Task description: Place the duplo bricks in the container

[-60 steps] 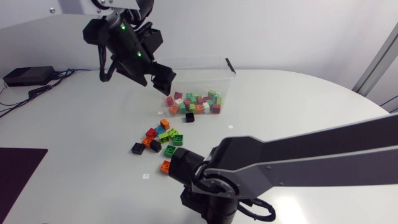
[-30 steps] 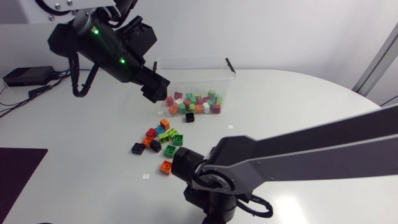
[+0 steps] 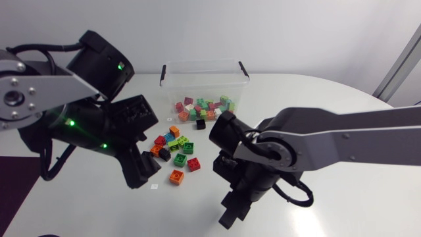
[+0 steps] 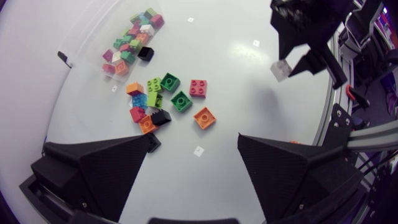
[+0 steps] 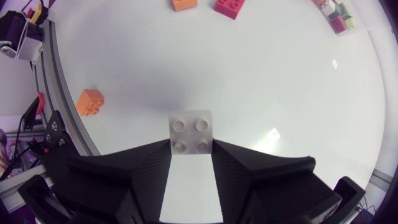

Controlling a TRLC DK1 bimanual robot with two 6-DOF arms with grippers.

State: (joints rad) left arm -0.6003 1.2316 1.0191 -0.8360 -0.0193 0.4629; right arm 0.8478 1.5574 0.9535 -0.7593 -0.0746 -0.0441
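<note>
Head view: left gripper (image 3: 143,172) has swung from the container (image 3: 202,68), upper centre, down to the loose bricks (image 3: 176,146) mid-frame, fingers open, likely for another pick; right gripper's (image 5: 190,155) fingers clamp a white brick (image 5: 191,132).

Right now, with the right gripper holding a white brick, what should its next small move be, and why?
Probably carry the right gripper toward the container. It is shut on the white brick, yet hangs on the near side of the loose bricks, well short of the container, so releasing here would miss.
</note>
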